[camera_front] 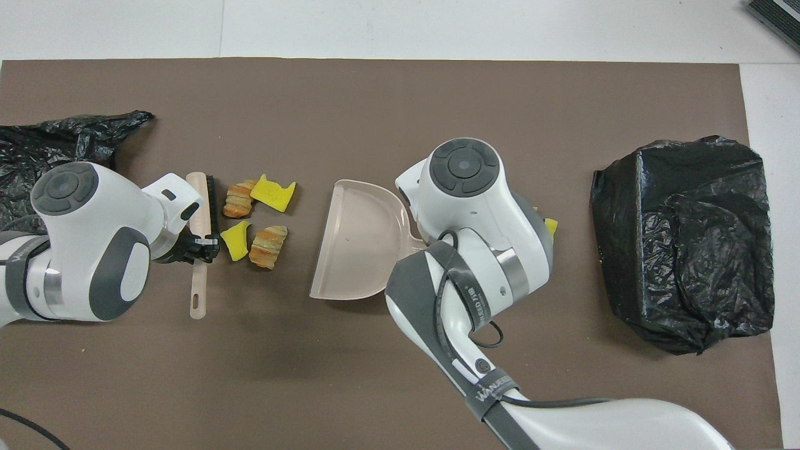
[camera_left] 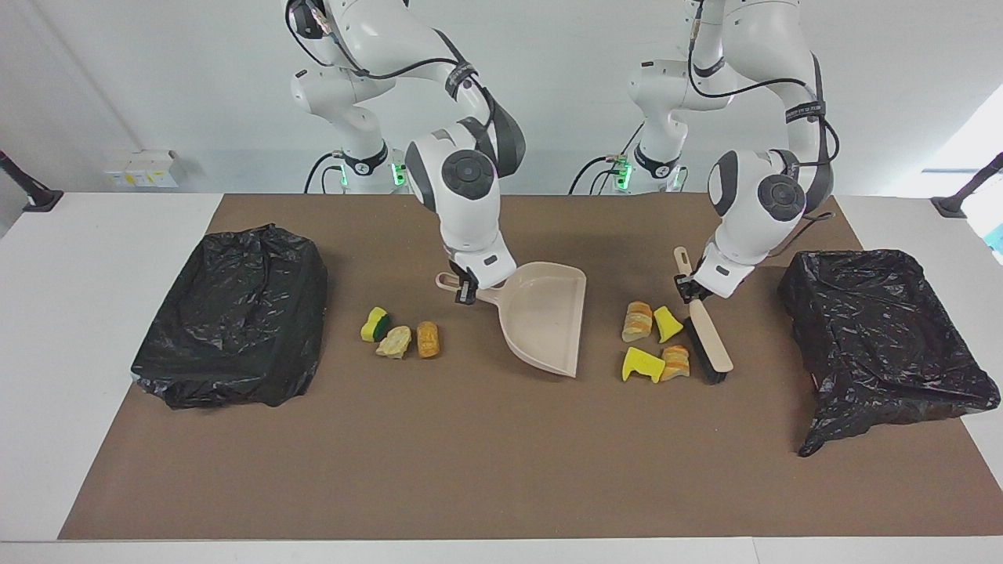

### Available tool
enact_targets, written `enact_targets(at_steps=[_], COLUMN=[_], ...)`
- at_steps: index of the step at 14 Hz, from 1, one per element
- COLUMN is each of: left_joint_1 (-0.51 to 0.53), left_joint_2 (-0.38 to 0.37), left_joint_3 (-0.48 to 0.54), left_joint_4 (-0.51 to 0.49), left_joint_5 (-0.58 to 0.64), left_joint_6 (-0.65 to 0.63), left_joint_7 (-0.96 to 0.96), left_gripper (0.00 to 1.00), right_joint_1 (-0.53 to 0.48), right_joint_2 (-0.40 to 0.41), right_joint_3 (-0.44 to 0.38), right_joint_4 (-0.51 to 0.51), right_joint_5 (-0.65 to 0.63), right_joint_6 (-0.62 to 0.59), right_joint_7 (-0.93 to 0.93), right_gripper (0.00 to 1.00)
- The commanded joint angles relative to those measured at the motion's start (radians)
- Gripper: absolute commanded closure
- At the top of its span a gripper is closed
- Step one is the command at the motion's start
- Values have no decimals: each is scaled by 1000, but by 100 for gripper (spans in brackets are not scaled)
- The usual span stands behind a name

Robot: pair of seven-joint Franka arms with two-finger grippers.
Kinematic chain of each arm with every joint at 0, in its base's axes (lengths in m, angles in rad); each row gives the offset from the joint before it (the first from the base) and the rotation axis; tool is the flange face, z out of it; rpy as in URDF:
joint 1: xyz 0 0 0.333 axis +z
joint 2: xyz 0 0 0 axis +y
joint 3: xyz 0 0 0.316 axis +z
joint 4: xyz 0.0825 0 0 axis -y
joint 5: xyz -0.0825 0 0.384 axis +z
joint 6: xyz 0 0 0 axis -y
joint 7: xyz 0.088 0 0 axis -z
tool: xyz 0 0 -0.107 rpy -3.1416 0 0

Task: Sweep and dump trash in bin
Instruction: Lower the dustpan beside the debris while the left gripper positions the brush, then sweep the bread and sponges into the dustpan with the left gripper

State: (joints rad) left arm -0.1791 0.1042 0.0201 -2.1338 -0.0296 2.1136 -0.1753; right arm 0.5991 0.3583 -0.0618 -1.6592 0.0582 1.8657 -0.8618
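Observation:
Four trash scraps lie between brush and dustpan: two bread-like chunks (camera_left: 638, 319) (camera_left: 675, 362) and two yellow sponge pieces (camera_left: 667, 323) (camera_left: 642, 364). They also show in the overhead view (camera_front: 262, 219). Three more scraps (camera_left: 400, 337) lie beside the dustpan toward the right arm's end, mostly hidden under the right arm from overhead. My left gripper (camera_left: 691, 291) (camera_front: 203, 242) is shut on the handle of a beige brush (camera_left: 709, 341) (camera_front: 201, 206), whose bristles rest next to the four scraps. My right gripper (camera_left: 467, 290) is shut on the handle of the beige dustpan (camera_left: 544, 313) (camera_front: 359, 244), whose mouth faces the four scraps.
A bin lined with a black bag (camera_left: 235, 313) (camera_front: 687, 237) stands at the right arm's end of the brown mat. A second black-bagged bin (camera_left: 878, 329) (camera_front: 37, 150) stands at the left arm's end, close to the brush.

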Motion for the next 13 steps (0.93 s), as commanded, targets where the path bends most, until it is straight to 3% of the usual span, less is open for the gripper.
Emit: enact_targets(at_steps=[1, 6, 13], left_joint_1=[-11, -11, -80], left_joint_2=[6, 5, -11], left_joint_3=[6, 6, 6], left_joint_4=[8, 2, -26], left_joint_5=[-16, -30, -73], left_joint_6=[17, 28, 23], left_joint_7=[66, 114, 73], left_gripper=[100, 100, 100], right_joint_1=[28, 68, 73], right_joint_2=[-16, -32, -32], right_joint_3=[2, 0, 4], right_joint_4=[-45, -146, -151], right_joint_5=[-15, -83, -118], right_joint_6=[35, 220, 224], right_joint_7=[67, 266, 287], right_gripper=[100, 100, 100])
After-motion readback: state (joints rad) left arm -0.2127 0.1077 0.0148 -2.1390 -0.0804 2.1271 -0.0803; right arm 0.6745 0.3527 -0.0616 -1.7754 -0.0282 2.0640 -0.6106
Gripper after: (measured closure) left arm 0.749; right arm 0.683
